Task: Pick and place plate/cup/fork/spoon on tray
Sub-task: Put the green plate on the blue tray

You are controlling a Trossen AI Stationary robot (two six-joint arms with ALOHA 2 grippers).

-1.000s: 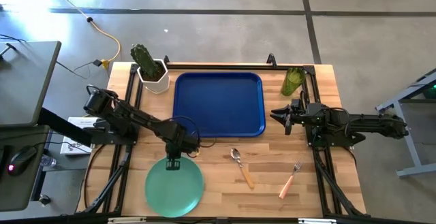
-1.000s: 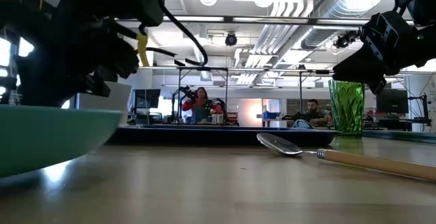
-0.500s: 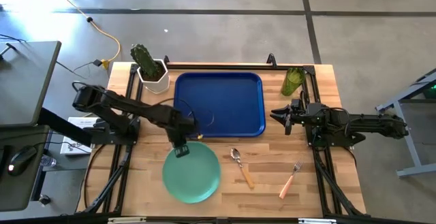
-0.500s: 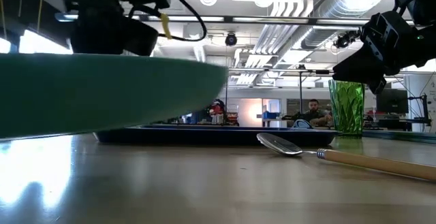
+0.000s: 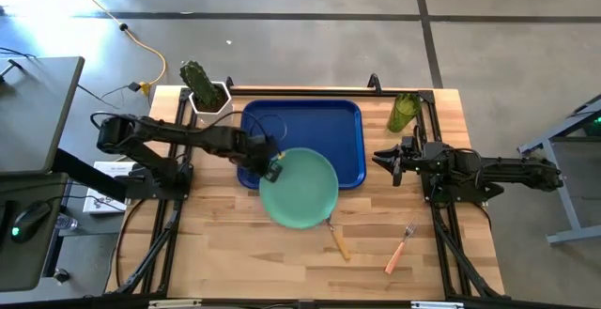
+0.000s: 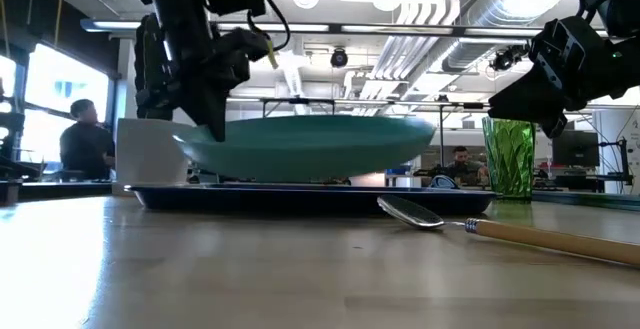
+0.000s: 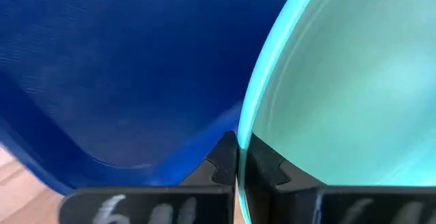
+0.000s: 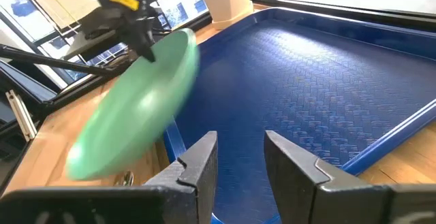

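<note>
My left gripper (image 5: 271, 169) is shut on the mint-green plate (image 5: 300, 190), which hangs over the near edge of the dark blue tray (image 5: 310, 126) and shows raised in the low view (image 6: 310, 147). From above, the plate hides the bowl of the spoon (image 5: 339, 243), which lies on the table (image 6: 470, 225). The fork (image 5: 399, 249) lies near the front right. The green cup (image 5: 404, 112) stands right of the tray. My right gripper (image 5: 387, 163) is open and empty beside the tray's right edge. My left gripper pinches the plate's rim (image 7: 240, 157) on the plate's left side, one finger (image 7: 221, 160) on each face. The fingers come nearly straight down from above. The plate is lifted clear, roughly level, above the tray's near rim (image 6: 300, 197).
A cactus in a white pot (image 5: 208, 93) stands at the tray's far left corner. Black frame rails run along the table's left and right sides (image 5: 451, 243). People show in the room behind (image 6: 80, 139).
My left gripper has carried the plate up off the front left of the table and toward the far right, to the tray's near edge. The plate is now lifted clear and covers the spoon's bowl from above.
</note>
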